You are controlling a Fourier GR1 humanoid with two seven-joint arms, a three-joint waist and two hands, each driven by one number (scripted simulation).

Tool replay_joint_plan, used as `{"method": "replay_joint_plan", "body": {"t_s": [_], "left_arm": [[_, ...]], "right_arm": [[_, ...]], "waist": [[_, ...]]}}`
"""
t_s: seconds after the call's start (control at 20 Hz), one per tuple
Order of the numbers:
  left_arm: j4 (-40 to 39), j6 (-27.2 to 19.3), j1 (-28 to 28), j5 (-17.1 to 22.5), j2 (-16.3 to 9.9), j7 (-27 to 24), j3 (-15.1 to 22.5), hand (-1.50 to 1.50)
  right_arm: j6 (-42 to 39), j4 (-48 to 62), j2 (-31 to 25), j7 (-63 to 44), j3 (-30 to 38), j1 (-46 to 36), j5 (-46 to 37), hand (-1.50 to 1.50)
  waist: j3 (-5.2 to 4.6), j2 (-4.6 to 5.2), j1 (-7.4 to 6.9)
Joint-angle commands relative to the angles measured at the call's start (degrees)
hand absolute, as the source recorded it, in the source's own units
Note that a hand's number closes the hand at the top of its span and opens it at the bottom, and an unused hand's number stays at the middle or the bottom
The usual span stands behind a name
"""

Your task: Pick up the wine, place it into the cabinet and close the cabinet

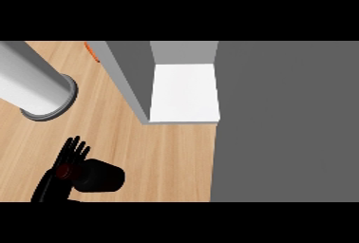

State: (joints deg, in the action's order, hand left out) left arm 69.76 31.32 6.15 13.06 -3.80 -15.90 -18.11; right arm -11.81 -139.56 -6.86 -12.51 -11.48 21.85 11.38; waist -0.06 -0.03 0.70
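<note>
Black and standing upright, the wine [98, 176] rests near the table's [165, 156] front edge, with the left hand [67, 163] against its neck end, fingers straight and spread. Beyond it the cabinet [184, 92] stands open, its white shelf bare. A grey cylinder [35, 88] lies toward the table's left edge.
</note>
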Motion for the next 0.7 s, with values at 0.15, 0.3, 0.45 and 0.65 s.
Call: {"method": "replay_joint_plan", "body": {"t_s": [0.15, 0.3, 0.45, 0.65], "left_arm": [[-16.0, 1.9, -6.5, -2.8, -0.9, -8.0, -0.1, -1.5], [-20.9, 3.7, -7.9, -2.7, -3.2, -11.3, -1.4, -1.5], [-24.2, 4.3, -10.7, -1.2, -3.3, -11.9, -2.1, -1.5], [-29.7, 2.9, -14.1, -1.7, -1.5, -15.4, -1.7, -1.5]], "right_arm": [[0.2, -10.6, 0.0, -4.9, 0.1, 3.0, 5.9, -1.5], [-0.1, -10.1, 0.0, -4.6, 0.9, 2.8, 6.1, -1.5], [-0.1, -9.5, -0.5, -6.3, 1.8, 0.9, 7.7, -1.5], [0.6, -8.3, 1.2, -5.2, 0.0, 1.1, 4.1, -1.5]], "waist": [[-0.04, 0.0, 0.47], [-0.03, 0.03, 0.21], [-0.01, 0.06, 0.04], [0.0, 0.03, 0.02]]}}
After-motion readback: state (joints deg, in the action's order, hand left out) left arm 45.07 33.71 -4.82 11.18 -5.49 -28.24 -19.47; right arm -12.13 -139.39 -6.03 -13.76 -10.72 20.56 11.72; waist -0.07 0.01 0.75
